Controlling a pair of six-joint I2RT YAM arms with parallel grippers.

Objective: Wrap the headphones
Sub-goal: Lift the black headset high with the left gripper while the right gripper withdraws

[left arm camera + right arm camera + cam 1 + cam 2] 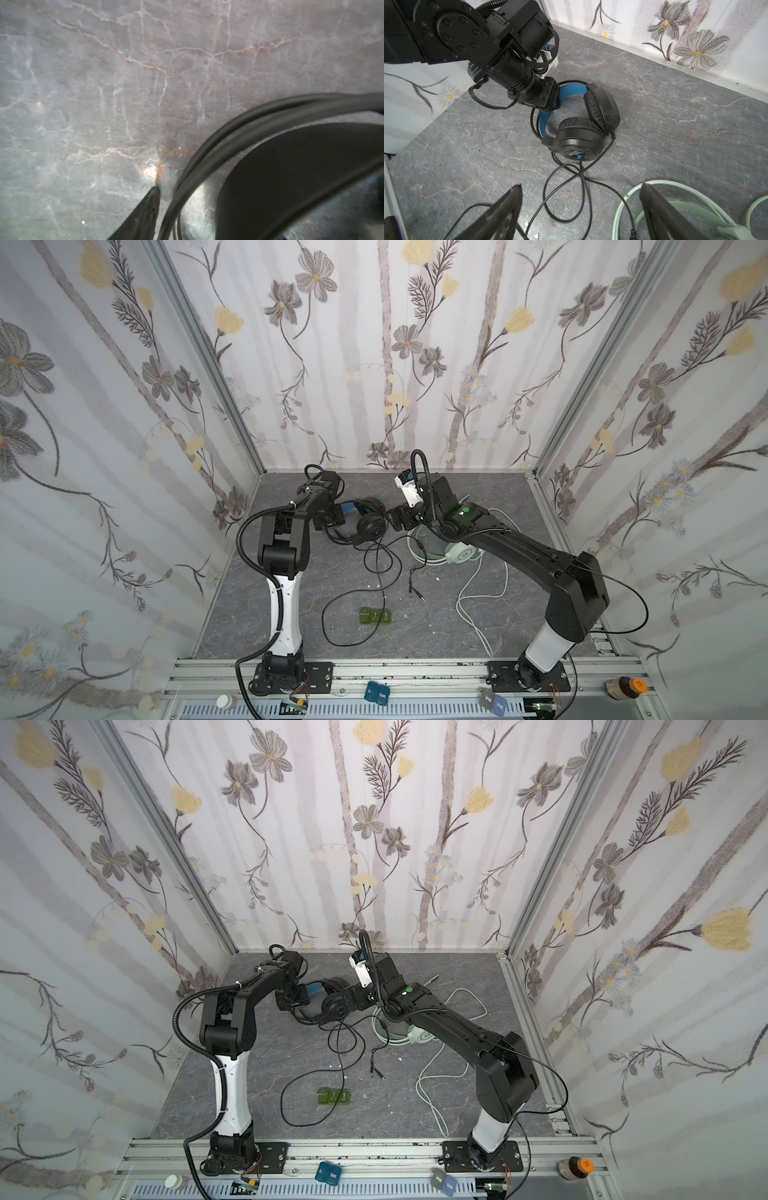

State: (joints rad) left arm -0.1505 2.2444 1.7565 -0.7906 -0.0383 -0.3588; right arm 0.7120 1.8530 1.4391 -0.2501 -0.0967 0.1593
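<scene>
Black headset [580, 135] headband [572, 90] sits between the left jaws.

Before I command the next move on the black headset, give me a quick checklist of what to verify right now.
1. Left tool at the black headset's blue headband: ok.
2. Left tool's grip on the headband: cannot tell, contact not visible.
3. Right tool open and empty: ok.
4. Black cable wrapped: not ok, loose on the table.
5. Black cable clear of the mint headset: not ok, it crosses the mint headband.
</scene>
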